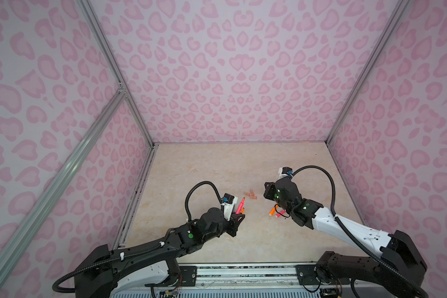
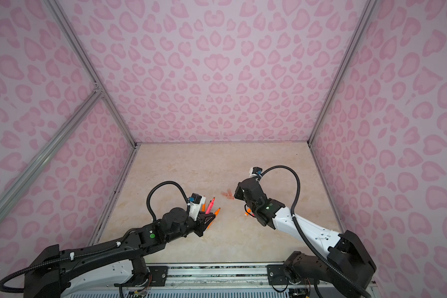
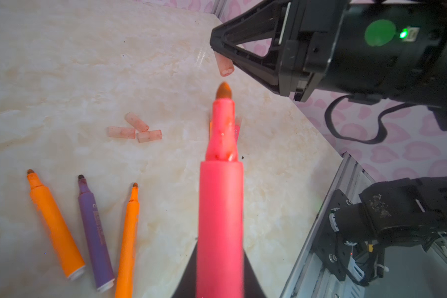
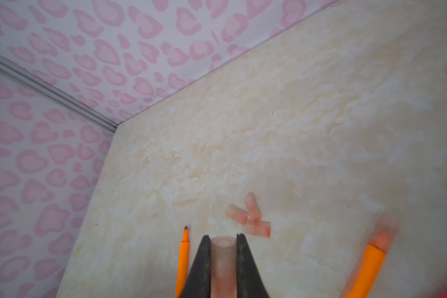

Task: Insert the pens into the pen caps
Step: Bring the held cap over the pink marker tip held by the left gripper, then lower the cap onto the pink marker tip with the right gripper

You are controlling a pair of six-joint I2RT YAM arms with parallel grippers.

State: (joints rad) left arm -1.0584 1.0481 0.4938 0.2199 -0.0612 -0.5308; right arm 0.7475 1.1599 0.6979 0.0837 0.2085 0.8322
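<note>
- My left tool (image 1: 240, 216) clamps the pink-red pen (image 3: 221, 206), which points straight out, tip toward the pen cap (image 3: 225, 65).
- My right tool (image 3: 216, 46) pinches that pen cap just beyond the tip.

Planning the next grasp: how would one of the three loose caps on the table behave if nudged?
Probably rolls: each loose cap is a round tube lying sideways on the table. Likely light, being small and translucent. Seemingly stiff: the held cap looks round in the right gripper.
</note>
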